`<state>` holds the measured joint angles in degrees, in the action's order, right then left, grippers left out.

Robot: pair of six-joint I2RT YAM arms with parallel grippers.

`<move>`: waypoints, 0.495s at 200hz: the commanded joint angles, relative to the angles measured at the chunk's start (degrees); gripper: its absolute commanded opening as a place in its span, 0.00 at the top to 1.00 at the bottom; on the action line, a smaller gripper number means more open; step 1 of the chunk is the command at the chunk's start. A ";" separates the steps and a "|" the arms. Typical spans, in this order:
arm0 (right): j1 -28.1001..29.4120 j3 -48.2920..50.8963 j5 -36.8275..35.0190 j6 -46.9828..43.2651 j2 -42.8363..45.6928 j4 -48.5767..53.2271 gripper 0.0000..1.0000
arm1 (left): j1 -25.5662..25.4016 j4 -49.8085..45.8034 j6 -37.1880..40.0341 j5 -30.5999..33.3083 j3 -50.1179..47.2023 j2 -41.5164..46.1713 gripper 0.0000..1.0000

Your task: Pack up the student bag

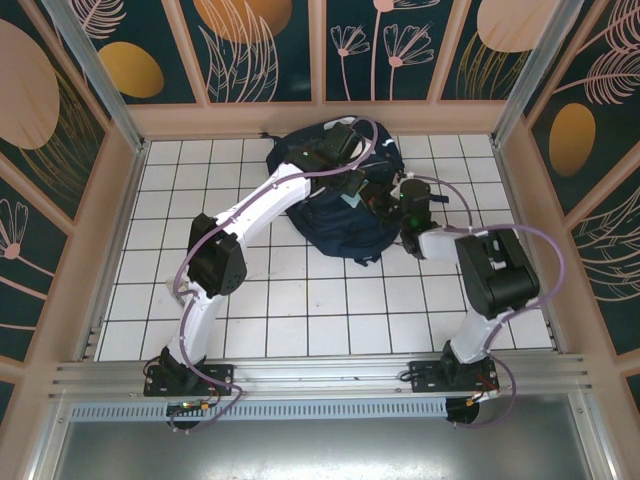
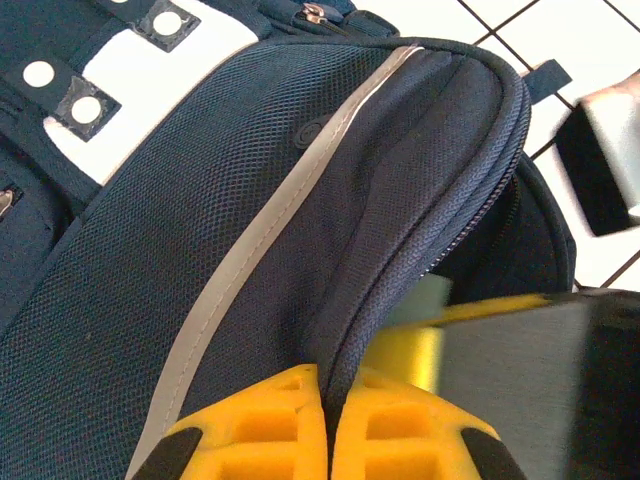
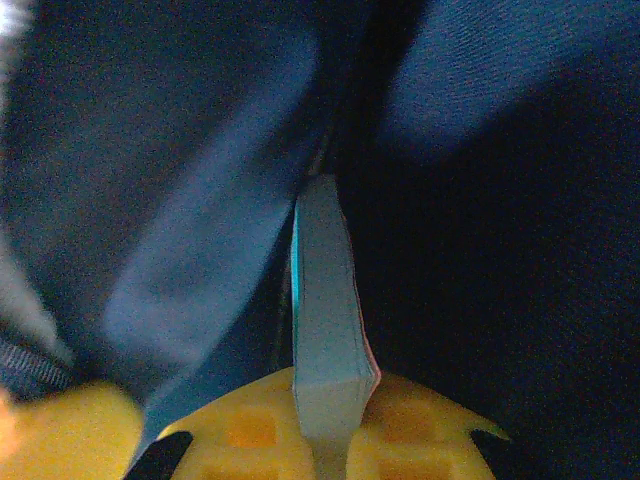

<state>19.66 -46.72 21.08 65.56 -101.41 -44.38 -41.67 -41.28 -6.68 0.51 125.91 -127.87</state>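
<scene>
White tiles (image 1: 300, 310) lie open nearside; navy student bag (image 1: 320, 225) sits near far wall (image 1: 320, 118), mouth unzipped. Its rim is pinched by left gripper (image 2: 328, 400); right gripper (image 3: 325, 405) clamps thin grey slab (image 3: 322, 290)

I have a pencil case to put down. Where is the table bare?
Bare tiles between the left arm and right arm, nearer than the student bag; also the strip along the left wall. Crowded at the bag's right side, where the left gripper pinches its rim and the right gripper holds a flat grey item.
</scene>
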 commanded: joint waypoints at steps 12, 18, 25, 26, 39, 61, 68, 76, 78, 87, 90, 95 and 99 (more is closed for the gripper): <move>3.94 -8.01 -8.39 9.74 -7.82 -5.70 1.00 | -0.08 2.83 -3.05 -0.55 0.62 3.68 1.00; 4.25 -9.85 -9.41 10.53 -9.02 -3.12 1.00 | -0.09 2.92 -3.24 -0.21 0.57 3.73 1.00; 4.42 -10.77 -9.93 11.42 -10.12 -2.20 0.99 | -0.09 2.91 -3.50 0.16 0.72 3.68 1.00; 4.42 -10.81 -9.97 11.56 -10.21 -2.29 0.99 | -0.08 2.94 -3.55 0.22 0.73 3.68 1.00; 4.45 -10.10 -10.69 13.55 -10.68 -4.13 0.93 | 0.23 3.37 -4.17 0.62 0.74 3.81 1.00; 4.14 -9.14 -11.37 11.72 -7.97 -1.74 0.77 | 1.04 4.12 -5.54 -0.02 0.83 3.90 1.00; 3.78 -9.07 -11.02 10.50 -6.51 0.91 0.65 | 1.38 4.50 -6.15 -0.46 0.75 3.86 1.00; 3.41 -8.73 -10.19 9.43 -5.03 2.63 0.56 | 1.85 4.88 -6.65 -0.96 0.57 3.94 1.00; 3.27 -8.56 -9.88 9.22 -4.64 2.87 0.55 | 1.99 5.00 -6.76 -1.06 0.50 3.88 1.00; 2.76 -7.95 -8.89 8.12 -3.04 4.54 0.50 | 2.42 5.36 -7.30 -1.37 0.48 3.69 1.00; 2.68 -7.75 -8.67 7.79 -2.42 5.08 0.48 | 2.57 5.45 -7.46 -1.46 0.48 3.68 1.00; 2.36 -7.48 -8.13 7.05 -1.51 6.13 0.46 | 2.80 5.53 -7.75 -1.81 0.50 3.60 1.00; 2.15 -7.19 -7.68 6.47 -0.67 7.02 0.45 | 2.99 5.64 -8.01 -1.99 0.48 3.52 1.00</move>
<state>22.83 -54.76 11.99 75.16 -108.09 -42.48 -39.57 -40.27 -11.09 1.83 125.78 -127.57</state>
